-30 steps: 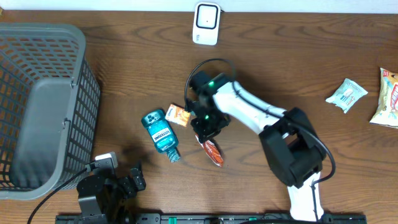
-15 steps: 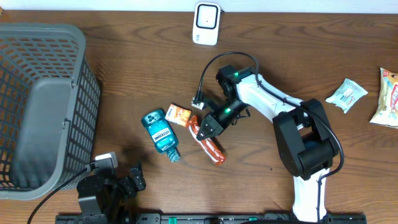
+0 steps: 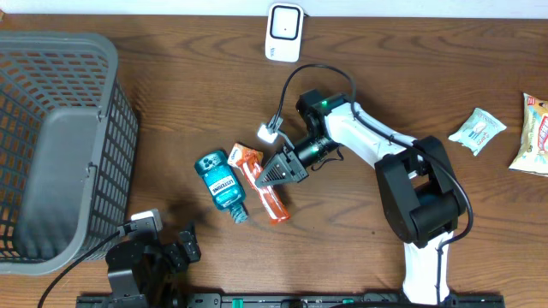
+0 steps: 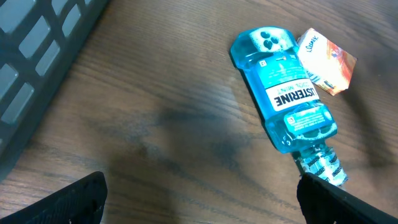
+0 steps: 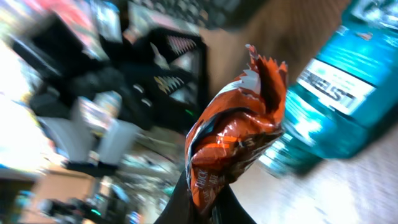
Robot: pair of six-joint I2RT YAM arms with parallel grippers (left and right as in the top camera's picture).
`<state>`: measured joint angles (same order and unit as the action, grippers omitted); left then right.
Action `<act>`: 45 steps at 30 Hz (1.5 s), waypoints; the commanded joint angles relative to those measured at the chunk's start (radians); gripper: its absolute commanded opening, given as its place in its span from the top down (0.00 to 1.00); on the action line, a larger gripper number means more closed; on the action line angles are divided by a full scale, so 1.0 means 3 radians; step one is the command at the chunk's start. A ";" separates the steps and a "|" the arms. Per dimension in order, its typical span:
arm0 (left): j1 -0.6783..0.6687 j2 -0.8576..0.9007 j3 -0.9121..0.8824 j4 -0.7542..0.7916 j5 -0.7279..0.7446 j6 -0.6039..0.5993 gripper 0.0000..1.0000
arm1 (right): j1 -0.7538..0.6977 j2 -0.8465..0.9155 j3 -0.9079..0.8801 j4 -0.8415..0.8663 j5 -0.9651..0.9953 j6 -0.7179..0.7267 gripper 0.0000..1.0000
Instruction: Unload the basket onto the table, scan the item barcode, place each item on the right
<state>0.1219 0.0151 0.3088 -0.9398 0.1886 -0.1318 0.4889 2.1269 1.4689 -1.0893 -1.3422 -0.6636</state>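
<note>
The item, an orange snack packet (image 3: 265,192), hangs from my right gripper (image 3: 276,174), which is shut on the middle of it. In the right wrist view the packet (image 5: 233,137) stands up out of the gripper (image 5: 208,208), crinkled, with white lettering; no barcode shows. A white scanner (image 3: 283,32) stands at the back edge, well away from the packet. My left gripper (image 3: 154,252) rests at the front left; its wrist view shows the gripper (image 4: 214,205) open over bare wood.
A blue mouthwash bottle (image 3: 221,182) lies beside the packet, with a small orange box (image 3: 243,154) at its top. A grey basket (image 3: 51,145) fills the left side. Two snack packs (image 3: 477,130) (image 3: 533,137) lie at the far right.
My right wrist has turned and risen while the packet swung left, from under the gripper to alongside the bottle. The left arm has not moved.
</note>
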 commanded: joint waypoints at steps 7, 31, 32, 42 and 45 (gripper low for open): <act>0.0001 -0.0011 -0.0027 -0.0108 0.0009 -0.0015 0.02 | -0.0146 -0.0071 -0.0015 0.0107 -0.0065 0.0104 0.99; 0.0001 -0.0011 -0.0027 -0.0108 0.0008 -0.0014 0.02 | -0.0090 0.0024 0.1703 0.1486 0.4198 0.1277 0.99; 0.0001 -0.0011 -0.0027 -0.0108 0.0009 -0.0014 0.02 | -0.0090 0.0066 0.1703 0.1658 0.4295 0.1213 0.99; 0.0001 -0.0011 -0.0027 -0.0108 0.0009 -0.0014 0.02 | -0.0078 0.0675 0.1774 0.3283 0.5051 0.0142 0.99; 0.0001 -0.0011 -0.0027 -0.0108 0.0009 -0.0014 0.02 | -0.0076 0.0959 0.2014 0.3455 0.5187 -0.0139 0.99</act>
<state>0.1215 0.0151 0.3088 -0.9398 0.1886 -0.1318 0.4622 2.3146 2.0003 -0.0814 0.1093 -0.5503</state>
